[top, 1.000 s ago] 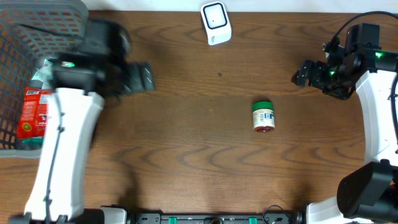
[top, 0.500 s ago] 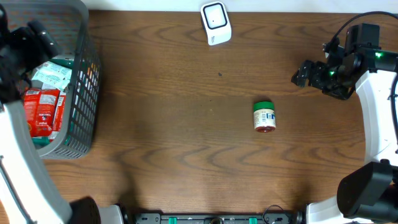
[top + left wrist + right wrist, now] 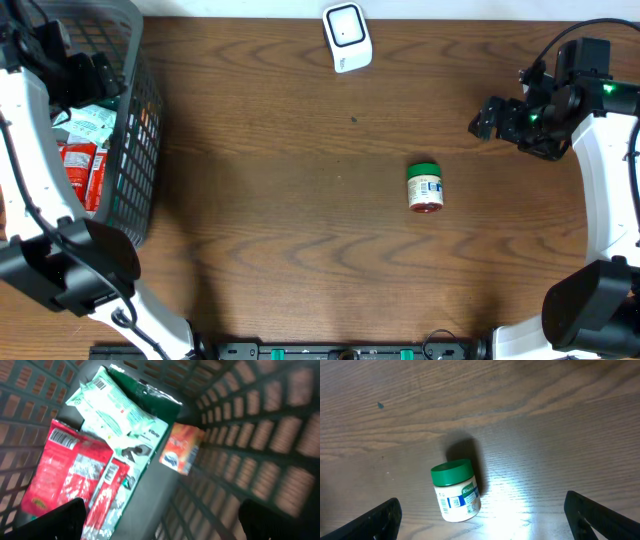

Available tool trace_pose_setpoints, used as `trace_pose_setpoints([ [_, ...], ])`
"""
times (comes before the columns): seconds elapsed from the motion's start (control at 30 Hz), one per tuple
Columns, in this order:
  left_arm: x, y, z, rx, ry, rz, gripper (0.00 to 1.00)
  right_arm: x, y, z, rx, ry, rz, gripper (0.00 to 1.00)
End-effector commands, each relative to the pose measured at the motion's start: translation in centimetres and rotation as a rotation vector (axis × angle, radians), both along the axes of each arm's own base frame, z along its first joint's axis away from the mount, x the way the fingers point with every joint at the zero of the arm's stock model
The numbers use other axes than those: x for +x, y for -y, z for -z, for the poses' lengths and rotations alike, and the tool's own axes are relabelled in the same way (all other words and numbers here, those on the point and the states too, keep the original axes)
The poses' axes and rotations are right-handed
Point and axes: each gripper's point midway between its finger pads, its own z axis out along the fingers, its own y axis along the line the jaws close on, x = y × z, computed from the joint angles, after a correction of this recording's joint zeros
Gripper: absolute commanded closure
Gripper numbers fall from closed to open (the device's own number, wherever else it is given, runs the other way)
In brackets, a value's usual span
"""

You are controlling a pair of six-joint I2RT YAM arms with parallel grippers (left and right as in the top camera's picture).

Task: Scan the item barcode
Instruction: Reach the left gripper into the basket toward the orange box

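A small jar with a green lid lies on its side on the brown table; in the right wrist view the jar shows a white label. My right gripper hangs open to the jar's upper right, its fingers wide apart and empty. A white scanner stands at the table's far edge. My left gripper is open above the grey basket, holding nothing. Below it lie a red packet, a green-and-white packet and an orange box.
The basket's mesh wall rises close on the right of the left gripper. The right arm's base stands at the table's near edge.
My left arm has swung from the table's left part out over the basket. The jar, the scanner and the right arm have stayed put.
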Motion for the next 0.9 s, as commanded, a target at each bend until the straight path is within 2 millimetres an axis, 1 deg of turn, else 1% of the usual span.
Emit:
trace_pose_setpoints([
  [0.0, 0.6, -0.1, 3.0, -0.035, -0.058, 0.041, 0.02, -0.1, 0.3, -0.3, 0.005, 0.009, 0.006, 0.01],
  [0.17, 1.2, -0.3, 5.6, -0.056, -0.106, 0.042, 0.02, -0.1, 0.3, -0.3, 0.006, 0.009, 0.007, 0.01],
  [0.33, 1.4, -0.4, 7.8, -0.079, -0.152, 0.04, 0.02, -0.1, 0.3, -0.4, 0.005, 0.009, 0.006, 0.01],
  [0.43, 1.5, -0.2, 8.6, -0.097, -0.165, 0.045, 0.02, -0.1, 0.3, -0.4, 0.006, 0.009, 0.006, 0.01],
  [0.63, 2.0, 0.8, 10.2, -0.17, -0.175, 0.067, 0.02, -0.1, 0.3, -0.3, 0.006, 0.009, 0.006, 0.01],
  [0.73, 1.9, 0.9, 11.0, -0.18, -0.194, 0.074, 0.01, -0.1, 0.3, -0.4, 0.006, 0.009, 0.006, 0.01],
  [0.83, 1.8, 1.0, 12.1, -0.191, -0.221, 0.08, 0.09, -0.1, 0.3, -0.3, 0.006, 0.009, 0.006, 0.01],
  [0.87, 1.7, 1.0, 12.4, -0.195, -0.23, 0.079, 0.1, -0.1, 0.3, -0.3, 0.006, 0.009, 0.006, 0.01],
])
